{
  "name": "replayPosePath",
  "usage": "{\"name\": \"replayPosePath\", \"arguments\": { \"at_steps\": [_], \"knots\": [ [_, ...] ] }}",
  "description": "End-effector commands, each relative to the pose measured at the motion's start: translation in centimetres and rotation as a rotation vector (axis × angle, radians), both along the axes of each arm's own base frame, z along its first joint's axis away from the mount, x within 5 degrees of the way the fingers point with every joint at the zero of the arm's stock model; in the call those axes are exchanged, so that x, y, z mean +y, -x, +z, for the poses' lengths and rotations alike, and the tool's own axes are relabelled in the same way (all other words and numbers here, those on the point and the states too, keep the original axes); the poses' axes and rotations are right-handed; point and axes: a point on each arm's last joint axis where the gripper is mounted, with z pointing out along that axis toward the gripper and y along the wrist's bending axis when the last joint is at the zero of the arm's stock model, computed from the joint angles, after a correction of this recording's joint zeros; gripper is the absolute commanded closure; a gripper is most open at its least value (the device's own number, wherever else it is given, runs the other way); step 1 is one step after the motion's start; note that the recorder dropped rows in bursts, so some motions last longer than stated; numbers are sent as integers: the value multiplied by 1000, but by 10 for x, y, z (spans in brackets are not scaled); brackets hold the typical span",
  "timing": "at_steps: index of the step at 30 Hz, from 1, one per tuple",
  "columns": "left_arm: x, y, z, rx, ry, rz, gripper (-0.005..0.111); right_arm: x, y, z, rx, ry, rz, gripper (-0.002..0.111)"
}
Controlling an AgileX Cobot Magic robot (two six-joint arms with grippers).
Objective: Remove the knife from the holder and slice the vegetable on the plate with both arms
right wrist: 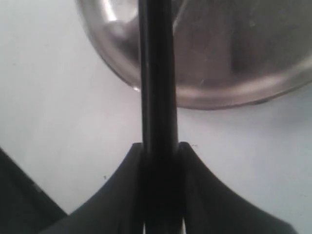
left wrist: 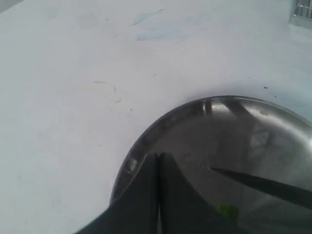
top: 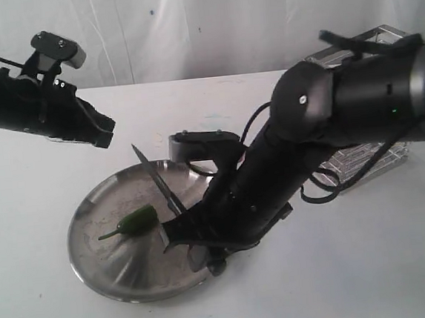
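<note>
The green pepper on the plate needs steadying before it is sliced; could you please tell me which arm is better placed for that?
The left, I think: the left gripper is shut and empty, hovering over the rim of the plate near the green pepper, while the right gripper is clamped on the knife.

A white crinkled sheet backdrop (top: 186, 27) hangs behind the left gripper (top: 108, 136) — its folds catch soft, even light. Beneath the gripper spreads a flat white matte tabletop (top: 47, 307), flecked with small dark specks — a faint pale-blue smear (left wrist: 156, 27) lies well ahead of the gripper's tip.
</note>
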Motion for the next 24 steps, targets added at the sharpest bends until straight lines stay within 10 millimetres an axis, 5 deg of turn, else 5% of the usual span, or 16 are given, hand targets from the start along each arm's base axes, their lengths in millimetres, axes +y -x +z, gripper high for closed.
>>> {"name": "replayPosePath", "arguments": {
  "at_steps": [1,6,15,24],
  "knots": [
    [3,2,-7,73,162,171,107,16,-7,-26,27,88,-23,108],
    [-4,-6,-38,122,217,135,107,40,-5,-40,49,117,40,108],
    [-21,-12,-65,133,329,-44,107,38,-10,-41,18,153,-1,108],
    [-21,-14,-77,158,328,-39,107,37,-10,-42,18,167,-7,108]
  ]
}}
